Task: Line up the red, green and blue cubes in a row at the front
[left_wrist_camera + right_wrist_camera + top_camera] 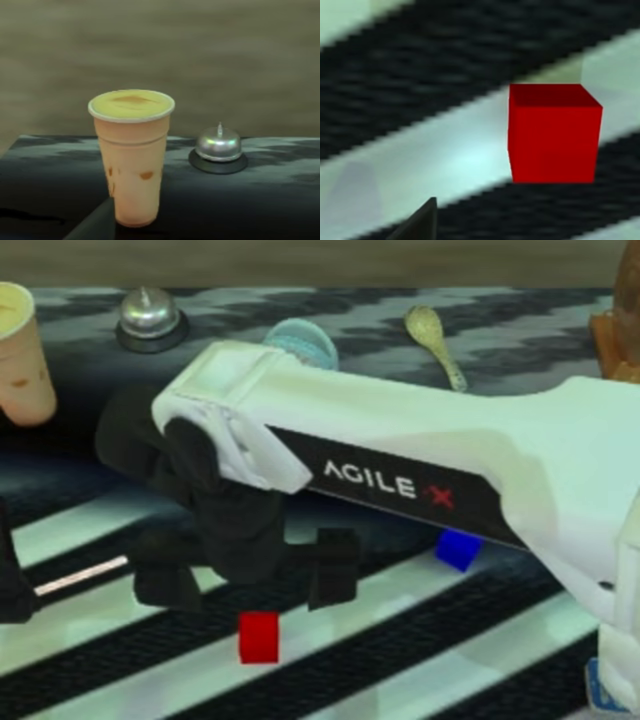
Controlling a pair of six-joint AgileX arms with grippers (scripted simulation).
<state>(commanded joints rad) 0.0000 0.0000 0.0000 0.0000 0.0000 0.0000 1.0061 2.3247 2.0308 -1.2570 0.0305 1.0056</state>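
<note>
Right arm reaches across the striped table above the red cube.

The right gripper [250, 575] hangs just behind the red cube [258, 637], its dark fingers spread wide and holding nothing. The red cube sits alone on a pale stripe near the front; the blue cube [459, 549] lies well to the right of the red cube and a little farther back, half under the arm. The green cube is hidden. Far behind the red cube stand a paper cup [20, 355], a bell [150, 318] and a spoon [435, 340]. The left gripper's state I cannot tell.

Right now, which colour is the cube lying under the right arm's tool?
Bright red: the red cube, seen best in the right wrist view.
</note>
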